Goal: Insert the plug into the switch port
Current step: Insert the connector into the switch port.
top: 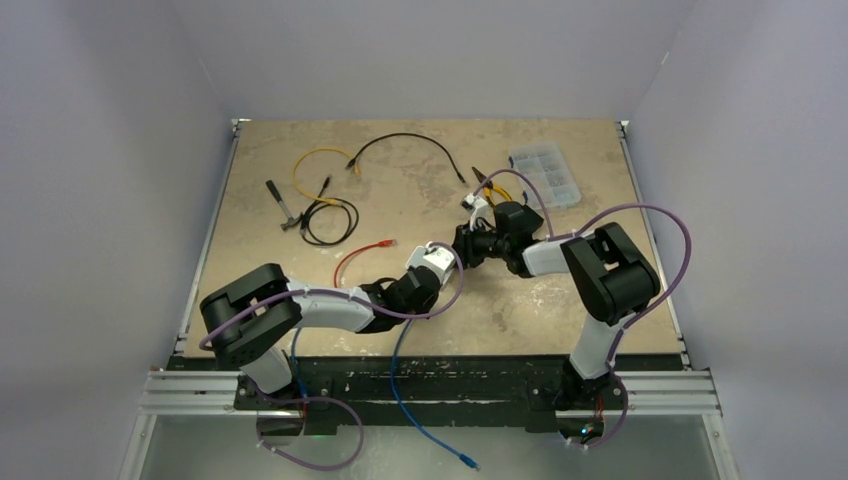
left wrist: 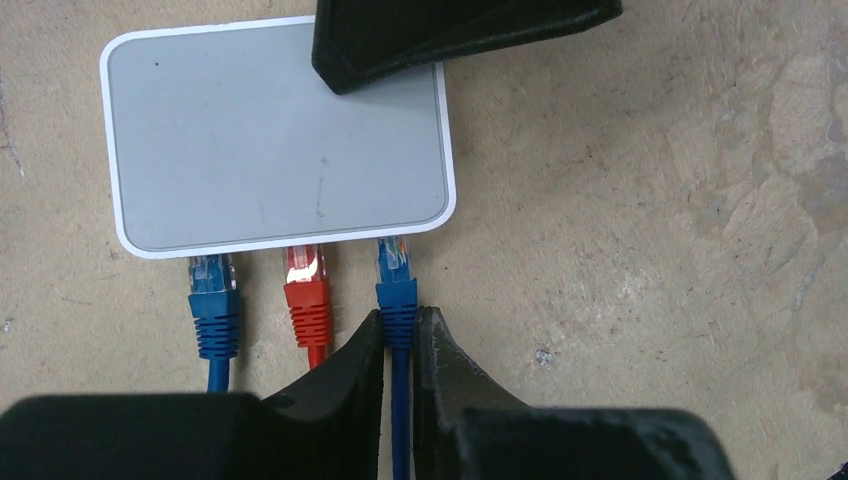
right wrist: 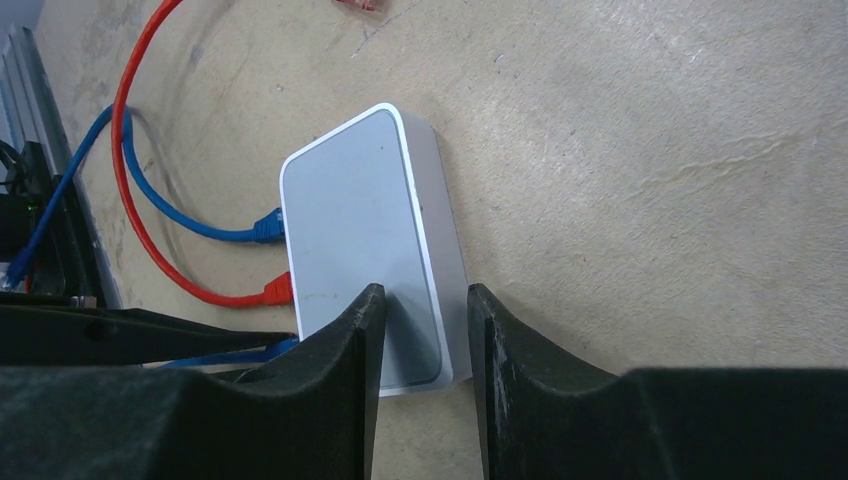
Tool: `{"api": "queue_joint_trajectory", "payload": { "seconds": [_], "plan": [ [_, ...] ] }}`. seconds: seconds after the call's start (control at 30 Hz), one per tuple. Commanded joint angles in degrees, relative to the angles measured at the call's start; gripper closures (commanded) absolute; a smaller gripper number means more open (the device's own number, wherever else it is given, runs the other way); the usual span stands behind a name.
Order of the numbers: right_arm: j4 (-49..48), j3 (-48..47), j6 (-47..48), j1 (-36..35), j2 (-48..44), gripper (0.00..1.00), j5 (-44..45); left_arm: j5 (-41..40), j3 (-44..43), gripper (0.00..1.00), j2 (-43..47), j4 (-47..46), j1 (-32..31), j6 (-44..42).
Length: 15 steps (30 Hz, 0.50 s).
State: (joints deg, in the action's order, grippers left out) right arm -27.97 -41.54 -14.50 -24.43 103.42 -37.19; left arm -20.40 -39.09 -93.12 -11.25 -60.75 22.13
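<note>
The white switch (left wrist: 270, 140) lies flat on the table, also seen in the top view (top: 437, 260) and the right wrist view (right wrist: 350, 220). Three plugs meet its near edge: a blue one (left wrist: 214, 310), a red one (left wrist: 307, 295) and a second blue plug (left wrist: 396, 290) on the right. My left gripper (left wrist: 400, 312) is shut on that right blue plug's ribbed boot; its clear tip reaches the switch's edge, depth unclear. My right gripper (right wrist: 424, 290) stands open over the switch's far corner, one fingertip (left wrist: 460, 35) lying over the switch's top.
At the back of the table lie a yellow cable (top: 315, 160), a black cable (top: 410, 140), a coiled black cable (top: 328, 220), a small hand tool (top: 283, 207) and a clear organiser box (top: 545, 175). A blue cable (top: 430, 430) hangs off the front edge.
</note>
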Motion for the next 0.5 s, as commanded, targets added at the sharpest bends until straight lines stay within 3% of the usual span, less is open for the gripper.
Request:
{"api": "queue_joint_trajectory", "payload": {
  "seconds": [0.0, 0.47],
  "plan": [
    [1.20, -1.21, 2.05, -0.39, 2.00, 0.62, 2.86, 1.87, -1.34, 0.97, -1.24, -0.16, 0.67, 0.99],
    [-1.47, -3.35, 3.34, -0.44, 4.15, 0.57, 2.80, 3.50, -1.06, 1.00, -2.22, -0.80, 1.25, 0.48]
  ]
}}
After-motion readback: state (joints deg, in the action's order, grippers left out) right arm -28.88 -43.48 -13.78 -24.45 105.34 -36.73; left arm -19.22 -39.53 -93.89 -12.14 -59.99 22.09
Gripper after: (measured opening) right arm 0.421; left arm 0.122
